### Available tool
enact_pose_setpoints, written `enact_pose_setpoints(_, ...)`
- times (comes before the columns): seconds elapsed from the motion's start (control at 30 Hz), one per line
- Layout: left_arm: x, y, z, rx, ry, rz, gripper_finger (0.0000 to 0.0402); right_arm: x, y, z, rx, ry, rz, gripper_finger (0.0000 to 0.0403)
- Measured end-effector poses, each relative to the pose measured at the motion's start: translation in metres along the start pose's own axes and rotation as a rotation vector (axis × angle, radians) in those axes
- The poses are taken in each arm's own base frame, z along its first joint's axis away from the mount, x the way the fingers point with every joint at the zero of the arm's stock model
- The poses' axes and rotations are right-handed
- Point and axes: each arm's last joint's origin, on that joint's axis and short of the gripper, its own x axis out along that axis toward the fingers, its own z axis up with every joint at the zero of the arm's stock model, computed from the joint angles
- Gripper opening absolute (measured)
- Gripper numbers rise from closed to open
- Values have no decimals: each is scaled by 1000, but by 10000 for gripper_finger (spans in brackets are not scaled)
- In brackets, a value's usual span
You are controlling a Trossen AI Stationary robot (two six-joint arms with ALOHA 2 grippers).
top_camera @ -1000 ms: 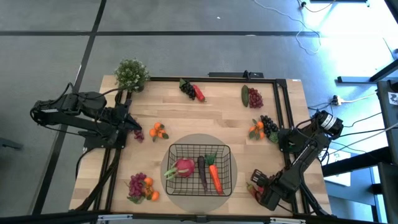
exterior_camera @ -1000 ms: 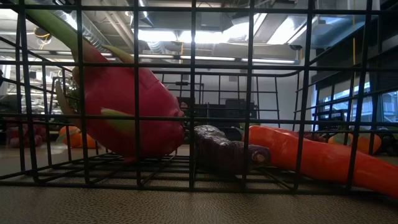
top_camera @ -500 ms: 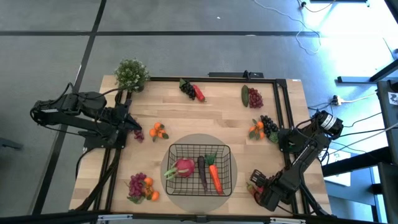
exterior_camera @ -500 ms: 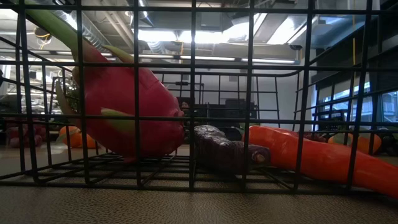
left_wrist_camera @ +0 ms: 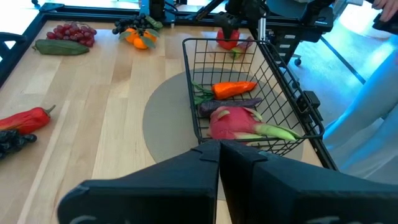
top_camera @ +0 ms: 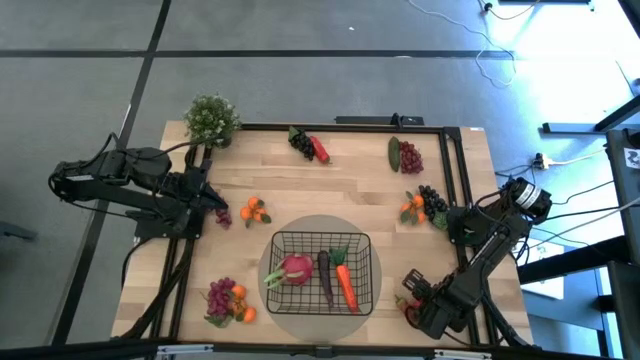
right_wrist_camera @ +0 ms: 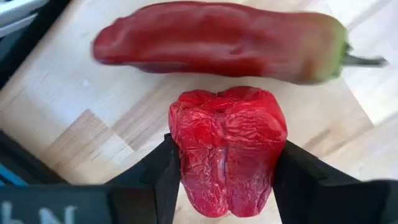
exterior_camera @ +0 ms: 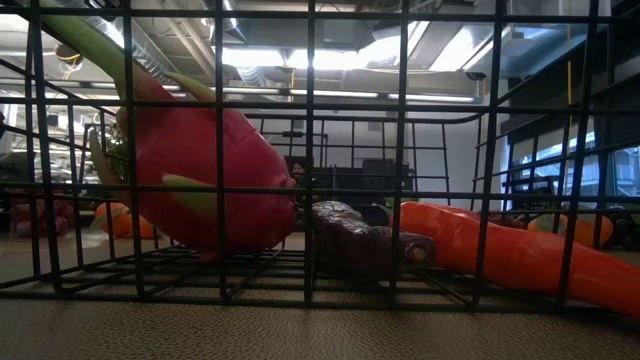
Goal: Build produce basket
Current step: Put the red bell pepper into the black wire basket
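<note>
The basket sits mid-tabletop, and we have a red pepper between the right fingers.

Inside the basket lie a pink dragon fruit, a dark eggplant and a carrot, their long axes running roughly front to back. Our right gripper is down at the tabletop's near right corner, and in the right wrist view its fingers press both flanks of a squat red pepper, apparently gripping it. A long red pepper lies crosswise just beyond. The basket lies leftward of this gripper, so the right arm is clearly the nearer one. The left gripper waits at the left side with fingers shut on nothing.
</note>
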Motion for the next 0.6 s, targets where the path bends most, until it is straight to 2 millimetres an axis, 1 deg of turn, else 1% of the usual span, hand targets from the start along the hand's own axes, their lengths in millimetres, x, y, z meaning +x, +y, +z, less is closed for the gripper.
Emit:
enact_pose_setpoints(0.17, 0, 0, 0, 0, 0, 0, 0, -1, -8, 2, 33, -4, -23, 180)
enact_pose_setpoints(0.33, 0, 0, 0, 0, 0, 0, 0, -6, -21, 5, 119, -3, -51, 180)
enact_pose_setpoints(0.47, 0, 0, 0, 0, 0, 0, 0, -13, -29, 8, 154, 4, -47, 180)
enact_pose_setpoints(0.6, 0, 0, 0, 0, 0, 0, 0, -27, -38, 14, 186, 0, -44, 180)
